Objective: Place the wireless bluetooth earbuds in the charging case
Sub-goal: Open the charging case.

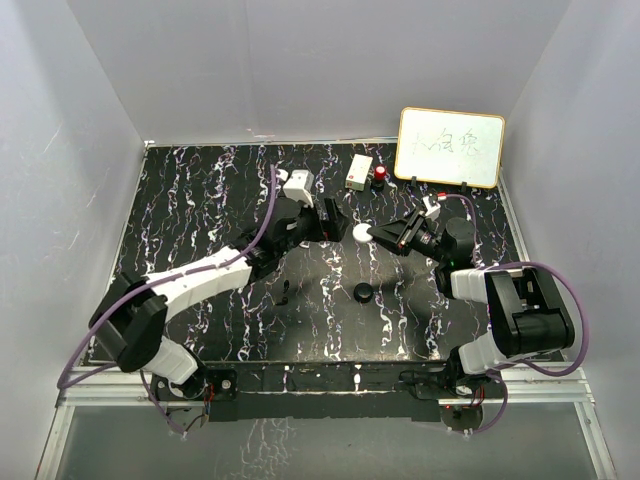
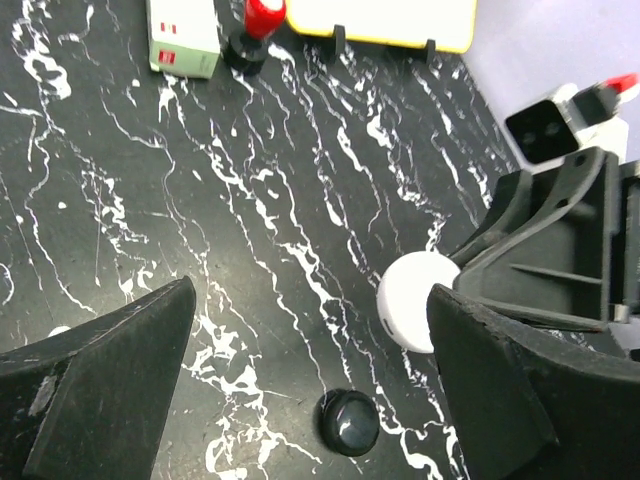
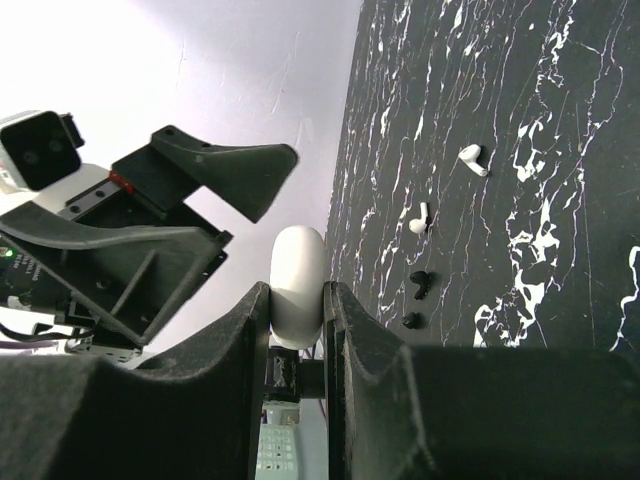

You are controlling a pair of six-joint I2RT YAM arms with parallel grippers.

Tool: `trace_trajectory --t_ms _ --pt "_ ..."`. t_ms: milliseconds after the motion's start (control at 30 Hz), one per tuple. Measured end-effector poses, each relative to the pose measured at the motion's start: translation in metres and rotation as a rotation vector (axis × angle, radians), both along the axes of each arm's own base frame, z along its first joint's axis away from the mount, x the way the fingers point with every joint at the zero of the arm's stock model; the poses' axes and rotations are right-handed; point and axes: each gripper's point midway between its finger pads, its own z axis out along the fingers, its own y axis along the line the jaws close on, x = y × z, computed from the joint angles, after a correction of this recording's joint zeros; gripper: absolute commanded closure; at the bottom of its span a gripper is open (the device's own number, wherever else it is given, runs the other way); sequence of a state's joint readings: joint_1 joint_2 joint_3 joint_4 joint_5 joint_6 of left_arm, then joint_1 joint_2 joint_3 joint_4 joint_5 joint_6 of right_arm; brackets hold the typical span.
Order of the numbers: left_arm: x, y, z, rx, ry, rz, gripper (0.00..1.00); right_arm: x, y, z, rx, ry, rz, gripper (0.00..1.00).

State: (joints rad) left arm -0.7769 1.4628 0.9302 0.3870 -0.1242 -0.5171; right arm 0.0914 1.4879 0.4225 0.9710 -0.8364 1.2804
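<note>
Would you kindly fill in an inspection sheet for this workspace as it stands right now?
Surface: black marbled table, no spills seen.
Job's things: two black earbuds and two white earbuds lying loose on the table; black round puck standing apart; white round puck in a grip.
Clutter: white box, red-topped item.
Hands: left hand open, holding nothing; right hand shut on the white round puck.
Cables: left purple cable and right purple cable, one along each arm.
Surroundings: pale walls; yellow-framed whiteboard at the far right.
</note>
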Motion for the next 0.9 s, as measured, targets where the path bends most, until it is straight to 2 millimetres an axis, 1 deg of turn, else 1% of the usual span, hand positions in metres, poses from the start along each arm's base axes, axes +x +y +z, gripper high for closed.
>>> trace_trajectory --t_ms 100,200,400,533,633,900 --pt "0.000 -0.007 -0.019 0.028 0.038 -0.023 0.01 0.000 0.000 0.000 0.000 0.002 0.000 1.00" --pt "-0.003 -0.010 -0.031 0.044 0.064 -0.039 0.01 0.000 0.000 0.000 0.000 0.002 0.000 1.00" --pt "-0.006 -0.015 -0.035 0.043 0.080 -0.060 0.01 0.000 0.000 0.002 0.000 -0.001 0.000 1.00" --pt "-0.006 -0.018 -0.043 0.048 0.096 -0.066 0.01 0.001 0.000 0.003 0.001 -0.003 0.000 1.00" --pt "-0.006 -0.019 -0.049 0.054 0.107 -0.065 0.01 0.001 0.000 0.004 0.003 -0.002 -0.001 1.00" --pt "-0.005 -0.020 -0.055 0.058 0.118 -0.063 0.01 0.001 0.000 0.007 0.014 -0.006 -0.001 1.00"
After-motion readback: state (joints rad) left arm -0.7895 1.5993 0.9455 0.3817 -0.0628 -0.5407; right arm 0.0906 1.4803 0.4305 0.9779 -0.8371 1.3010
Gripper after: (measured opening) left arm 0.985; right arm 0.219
